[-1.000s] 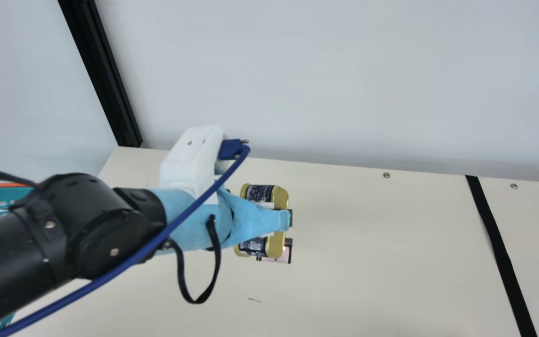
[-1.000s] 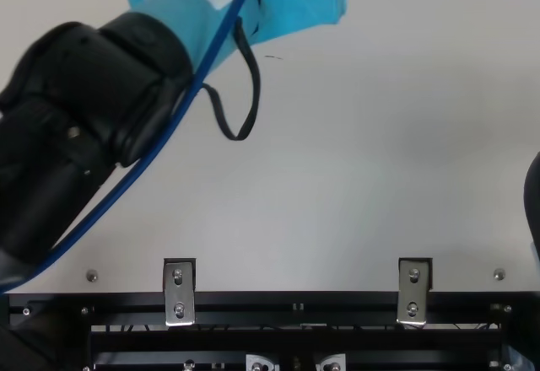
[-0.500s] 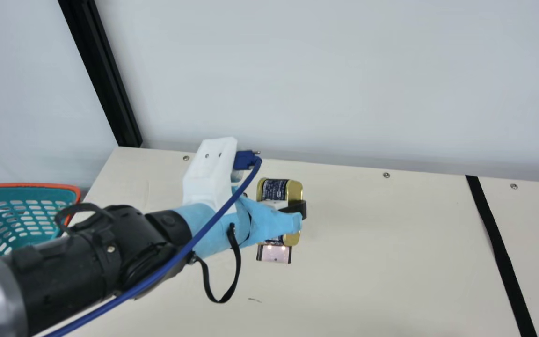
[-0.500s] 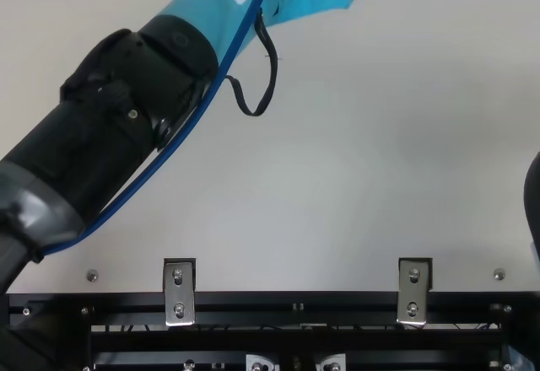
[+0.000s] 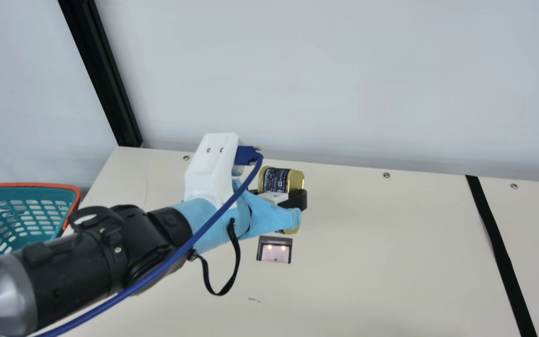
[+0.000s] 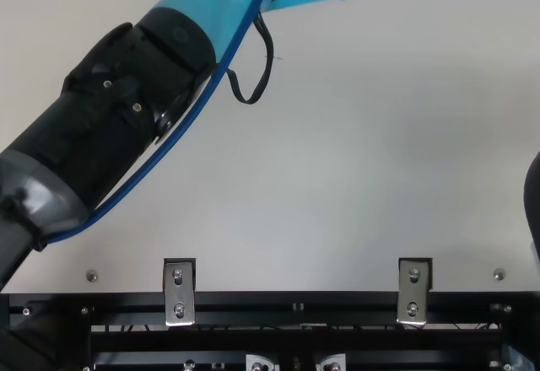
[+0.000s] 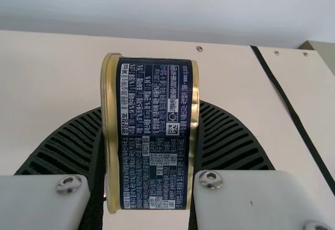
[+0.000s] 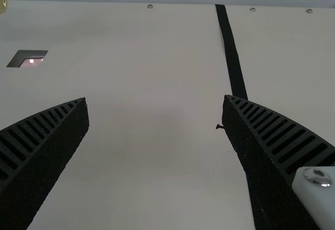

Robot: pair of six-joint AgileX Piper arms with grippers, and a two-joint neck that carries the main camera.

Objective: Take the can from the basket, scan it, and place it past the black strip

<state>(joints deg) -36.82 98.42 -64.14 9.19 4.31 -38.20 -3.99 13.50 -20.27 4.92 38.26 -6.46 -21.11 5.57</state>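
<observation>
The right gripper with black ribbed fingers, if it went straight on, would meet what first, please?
Probably the cream tabletop, close beside the long black strip, though how high the right gripper sits above it is hard to judge.

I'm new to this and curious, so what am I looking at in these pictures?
It's a two-armed robot at a cream table. The main picture comes from a camera on a neck between the arms, the top one from a fixed camera above, the other two from cameras on the wrists. The left gripper holds a gold-rimmed can between ribbed fingers. The right gripper is open, holding nothing. A small lit window in the table is probably the scanner. A black strip crosses the table toward the right, and a teal basket stands at the far left.
</observation>
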